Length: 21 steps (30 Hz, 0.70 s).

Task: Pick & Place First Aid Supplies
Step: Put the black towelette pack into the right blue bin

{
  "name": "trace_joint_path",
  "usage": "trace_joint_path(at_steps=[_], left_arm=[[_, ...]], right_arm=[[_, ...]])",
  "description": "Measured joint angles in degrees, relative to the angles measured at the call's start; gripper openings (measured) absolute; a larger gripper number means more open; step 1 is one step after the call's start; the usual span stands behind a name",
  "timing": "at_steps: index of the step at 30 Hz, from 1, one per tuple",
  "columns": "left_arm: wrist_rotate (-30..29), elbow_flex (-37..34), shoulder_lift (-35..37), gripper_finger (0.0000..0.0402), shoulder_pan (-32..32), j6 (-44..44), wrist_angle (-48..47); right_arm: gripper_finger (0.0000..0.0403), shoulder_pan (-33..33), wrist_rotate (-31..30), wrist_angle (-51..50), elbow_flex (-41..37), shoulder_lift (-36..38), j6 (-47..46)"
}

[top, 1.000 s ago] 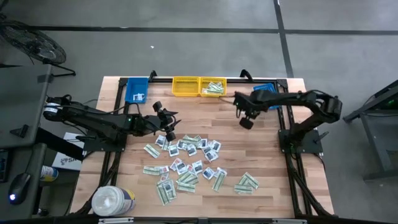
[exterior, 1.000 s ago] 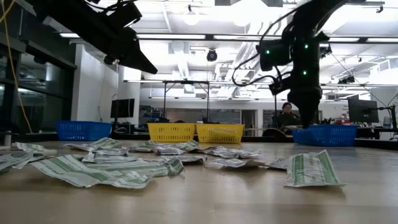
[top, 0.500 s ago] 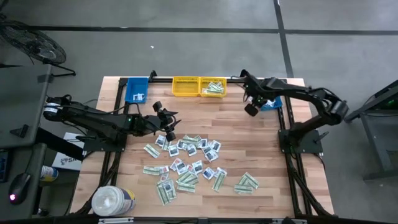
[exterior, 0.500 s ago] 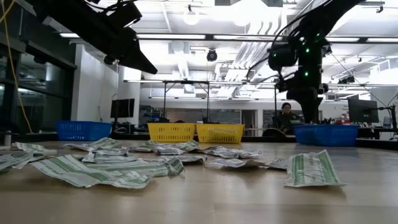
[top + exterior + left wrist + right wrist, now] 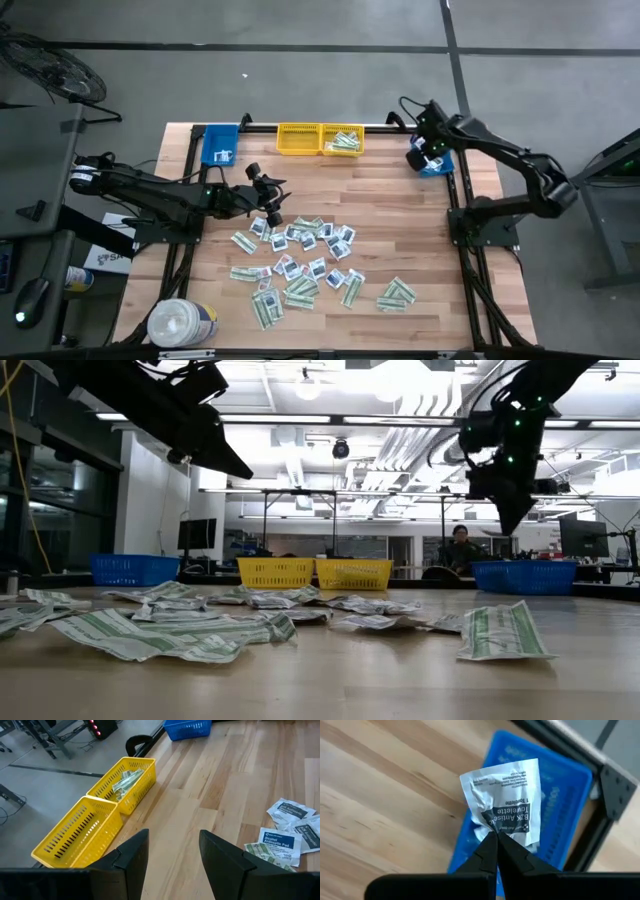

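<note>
The first aid supplies (image 5: 305,258) lie scattered as a pile of flat paper packets on the middle of the wooden table. One white packet with a dark blue mark (image 5: 507,795) is off the pile, in my shut right gripper (image 5: 495,835). That gripper (image 5: 424,157) hangs over the blue bin (image 5: 436,160) at the table's far right. My left gripper (image 5: 270,203) hovers open above the pile's far left edge, nothing between its fingers (image 5: 131,860). My right gripper pinches the packet's crumpled edge (image 5: 493,824) between its two fingertips. The fingers come from above, pointing steeply down. The packet is lifted clear and sticks out past the fingertips over the blue bin (image 5: 560,820).
Two yellow bins (image 5: 298,138) (image 5: 342,140) stand at the far edge, the right one with green-white strips inside. Another blue bin (image 5: 220,145) is at the far left. A big white tub (image 5: 180,322) sits at the near left corner. Bare wood lies between pile and bins.
My right gripper has swung from the far middle of the table toward its right edge and risen a little, turning as it went. It stayed shut on the packet and now hangs over the right blue bin.
</note>
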<state>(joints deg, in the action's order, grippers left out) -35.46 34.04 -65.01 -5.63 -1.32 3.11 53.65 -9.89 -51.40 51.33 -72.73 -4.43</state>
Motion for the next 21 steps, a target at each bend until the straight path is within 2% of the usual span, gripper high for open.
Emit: trace_joint_path(at_steps=[7,14,21], left_arm=[[0.11,0.0,0.0,0.0172,0.0,-0.02,0.07],[0.46,0.0,0.0,0.0172,0.0,-0.02,-0.02],[0.5,0.0,0.0,0.0172,0.0,-0.02,-0.24]], right_arm=[[0.0,1.98,4.35,-0.91,-0.02,-1.59,-2.45],[0.0,2.01,3.62,-3.75,-0.02,-6.61,-5.81],[0.0,1.04,0.38,-3.67,-0.04,-9.77,-7.79]])
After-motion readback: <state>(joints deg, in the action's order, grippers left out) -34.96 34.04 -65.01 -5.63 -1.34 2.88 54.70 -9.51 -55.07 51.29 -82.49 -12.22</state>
